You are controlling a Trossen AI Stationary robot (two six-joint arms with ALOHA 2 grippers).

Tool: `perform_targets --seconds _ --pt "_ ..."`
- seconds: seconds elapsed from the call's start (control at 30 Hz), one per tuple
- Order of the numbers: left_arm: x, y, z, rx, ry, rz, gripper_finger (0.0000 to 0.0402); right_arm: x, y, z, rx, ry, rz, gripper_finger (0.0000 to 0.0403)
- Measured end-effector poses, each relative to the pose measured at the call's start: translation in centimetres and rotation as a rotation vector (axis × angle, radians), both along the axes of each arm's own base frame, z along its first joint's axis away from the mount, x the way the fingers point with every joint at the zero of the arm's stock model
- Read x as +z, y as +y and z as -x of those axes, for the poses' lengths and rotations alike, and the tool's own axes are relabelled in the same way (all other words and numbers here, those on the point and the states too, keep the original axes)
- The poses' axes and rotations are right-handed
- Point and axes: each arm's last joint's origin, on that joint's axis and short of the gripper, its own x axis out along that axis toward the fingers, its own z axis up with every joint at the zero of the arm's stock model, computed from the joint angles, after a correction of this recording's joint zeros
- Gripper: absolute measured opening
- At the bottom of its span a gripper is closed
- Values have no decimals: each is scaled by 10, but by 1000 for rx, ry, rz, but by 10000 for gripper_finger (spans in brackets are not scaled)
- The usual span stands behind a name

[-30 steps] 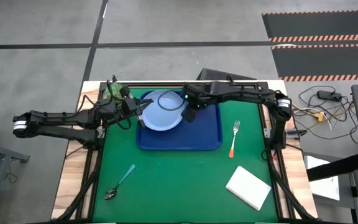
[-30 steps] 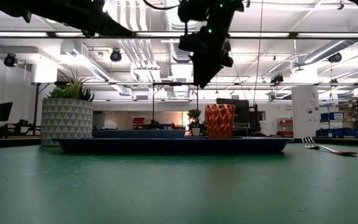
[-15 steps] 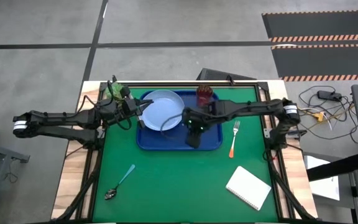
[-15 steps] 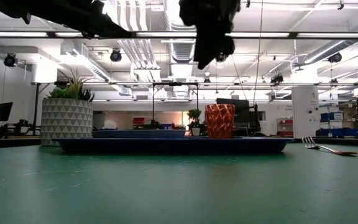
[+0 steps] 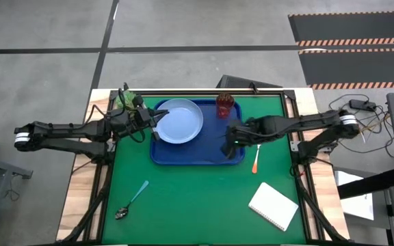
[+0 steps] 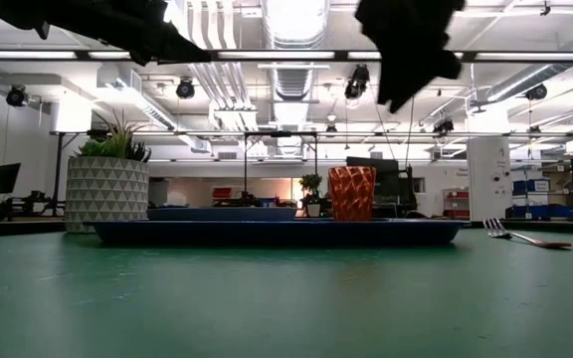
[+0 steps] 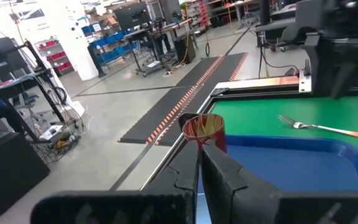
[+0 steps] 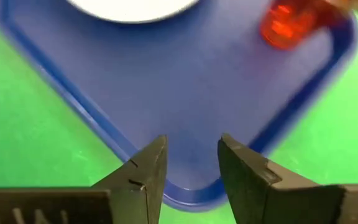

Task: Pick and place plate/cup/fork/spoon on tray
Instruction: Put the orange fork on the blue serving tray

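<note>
The pale-blue plate (image 5: 178, 121) lies flat in the far left part of the dark-blue tray (image 5: 183, 154). The reddish-brown cup (image 5: 225, 106) stands upright in the tray's far right corner (image 6: 351, 194). The orange-handled fork (image 5: 256, 164) lies on the green mat right of the tray. The blue-handled spoon (image 5: 131, 200) lies on the mat near the left front. My right gripper (image 8: 191, 146) is open and empty above the tray's near right corner (image 5: 230, 147). My left gripper (image 5: 154, 121) is shut and empty, raised over the plate's left rim (image 7: 199, 152).
A white pot with a green plant (image 5: 124, 98) stands at the far left, beside the tray. A white notepad (image 5: 273, 206) lies at the near right. Bare green mat (image 5: 197, 198) stretches in front of the tray.
My right gripper has gone from above the tray's far part, beside the plate and cup, toward the table's near edge and right, to above the tray's near right corner. The cup stands where it stood. The plate has kept its place.
</note>
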Motion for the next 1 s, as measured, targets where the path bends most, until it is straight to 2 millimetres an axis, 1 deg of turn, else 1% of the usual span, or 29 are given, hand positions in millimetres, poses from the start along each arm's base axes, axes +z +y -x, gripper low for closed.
perform_targets --seconds 0.13,0.3,0.4,0.5,0.6,0.7,0.87,1.0 --pt "0 0 0 -1 -1 0 0 -15 -2 25 -156 -10 -28 132" --pt "0 0 0 -1 2 -7 0 -40 -5 54 -340 2 -78 130" --pt "0 0 0 -2 13 -27 0 -58 -5 68 -442 24 -100 131" --pt "0 0 0 -3 15 -32 0 -75 -5 76 -529 58 -118 132" --pt "0 0 0 -3 21 -44 0 -90 -4 81 -580 117 -177 128" --pt "0 0 0 -3 22 -46 0 -99 -3 83 -616 154 -205 121" --pt "1 0 -1 -4 20 -51 0 -106 -3 81 -631 185 -192 109" --pt "0 0 -1 -4 22 -52 0 -114 -4 78 -639 207 -128 101"
